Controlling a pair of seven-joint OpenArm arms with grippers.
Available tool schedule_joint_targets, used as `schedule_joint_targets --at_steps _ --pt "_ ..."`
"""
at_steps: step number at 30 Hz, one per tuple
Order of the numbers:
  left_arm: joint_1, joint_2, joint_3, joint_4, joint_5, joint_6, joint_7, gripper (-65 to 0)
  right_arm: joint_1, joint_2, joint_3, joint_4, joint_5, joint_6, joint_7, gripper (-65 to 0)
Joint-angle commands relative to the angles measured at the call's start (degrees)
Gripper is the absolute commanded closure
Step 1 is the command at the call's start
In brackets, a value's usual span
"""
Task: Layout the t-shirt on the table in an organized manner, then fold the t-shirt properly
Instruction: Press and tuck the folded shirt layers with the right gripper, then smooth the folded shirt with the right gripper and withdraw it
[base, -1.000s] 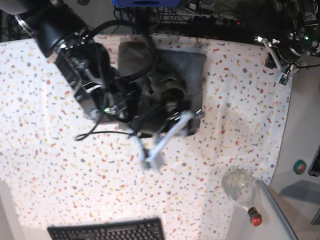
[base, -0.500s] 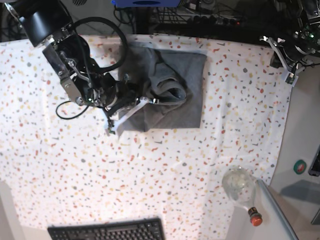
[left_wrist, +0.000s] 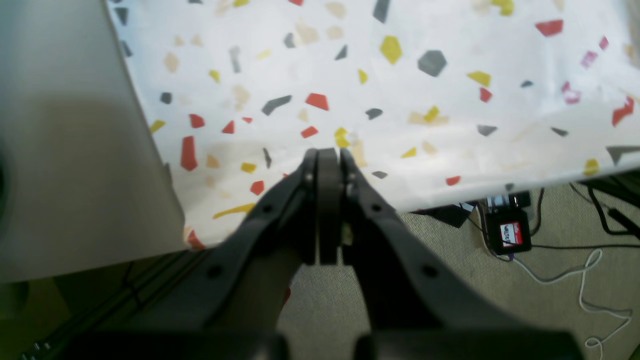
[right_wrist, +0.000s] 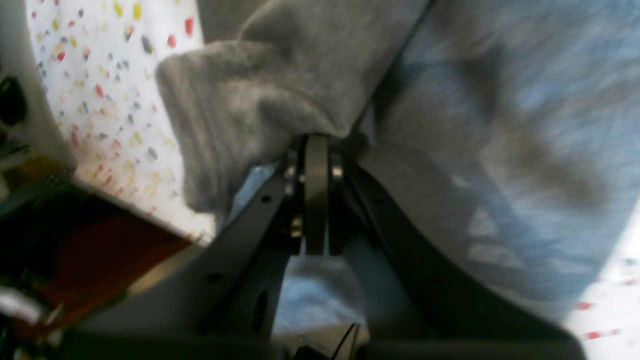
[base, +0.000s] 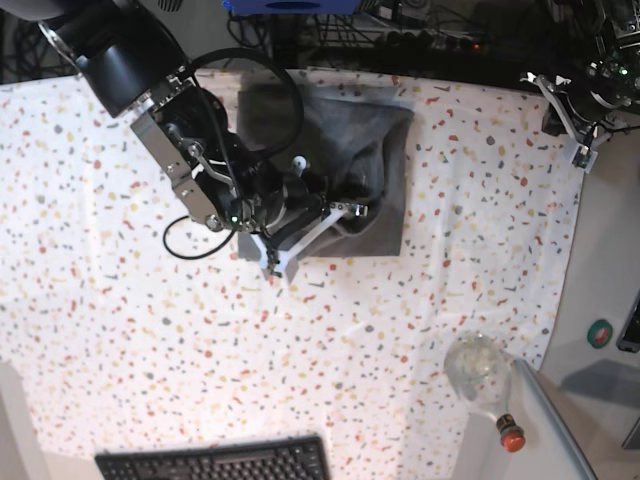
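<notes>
the grey t-shirt (base: 375, 170) lies bunched and partly folded on the speckled tabletop (base: 120, 320), toward twelve o'clock in the base view, its lower edge a fairly straight line and its middle rumpled into a loose roll. the right arm reaches in from ten o'clock, and the right claw (base: 345, 210) sits over the shirt's lower left part. from the right wrist camera the right claw (right_wrist: 315, 142) has its jaws pressed together, with a thick fold of the t-shirt (right_wrist: 250, 100) bunched right at the tips; blur makes it hard to say how much cloth is between them, but the fold hangs from the tips and looks pinched. more grey fabric fills the frame toward three o'clock, and a strip of flecked tabletop (right_wrist: 100, 100) shows at nine o'clock.

the left claw (base: 580, 150) hangs at the tabletop's far corner near two o'clock in the base view, well apart from the shirt. its wrist camera shows the left claw (left_wrist: 327, 155) pressed together on nothing, above the tabletop (left_wrist: 450, 75) edge, with floor and cables (left_wrist: 575, 270) below.

a keyboard (base: 215, 462) lies at six o'clock, a clear bottle with a red cap (base: 485, 380) near five o'clock.
</notes>
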Motion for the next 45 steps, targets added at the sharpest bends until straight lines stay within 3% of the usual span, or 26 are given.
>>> schedule_joint_targets --at_steps 1,6,12,15,19,22,29,31,37,45 --pt "0.1 -1.0 -0.4 0.8 -0.3 0.0 -0.7 0.0 1.8 -1.3 0.1 0.2 0.6 0.2 0.5 0.0" --pt "0.1 -1.0 -0.4 0.8 -0.3 0.0 -0.7 0.0 4.8 -4.0 -0.4 -5.1 0.6 0.5 4.6 0.0" --pt "0.1 -1.0 -0.4 0.8 -0.3 0.0 -0.7 0.0 10.3 -6.9 -13.4 -11.2 0.6 1.8 13.7 0.0" --pt "0.1 -1.0 -0.4 0.7 -0.3 0.0 -0.7 0.0 11.0 -6.6 -16.1 -8.3 0.6 1.8 13.9 0.0" --pt "0.1 -1.1 -0.7 0.7 -0.3 0.0 -0.7 0.0 9.8 -1.8 -15.9 0.0 0.6 1.5 13.9 0.0" --pt "0.1 -1.1 -0.8 -0.4 -0.3 0.0 -0.7 0.0 9.9 -0.1 -15.9 -1.4 0.6 -3.4 13.9 0.0" --pt "0.1 -1.0 -0.5 -1.2 -0.3 0.0 -0.8 0.0 11.5 -0.5 -16.1 -10.4 0.6 -4.5 14.6 0.0" --pt "0.1 -1.0 -0.5 -1.2 -0.3 0.0 -0.8 0.0 11.7 -0.5 -16.2 -12.1 0.6 -4.1 17.2 0.0" --pt "0.1 -1.0 -0.5 -1.3 -0.3 0.0 -0.8 0.0 11.2 -0.4 -16.2 -7.7 0.6 -2.7 18.7 0.0" --pt "0.1 -1.0 -0.5 -1.3 -0.3 0.0 -0.8 0.0 13.2 -2.0 -16.2 -10.9 0.6 -1.9 21.1 0.0"
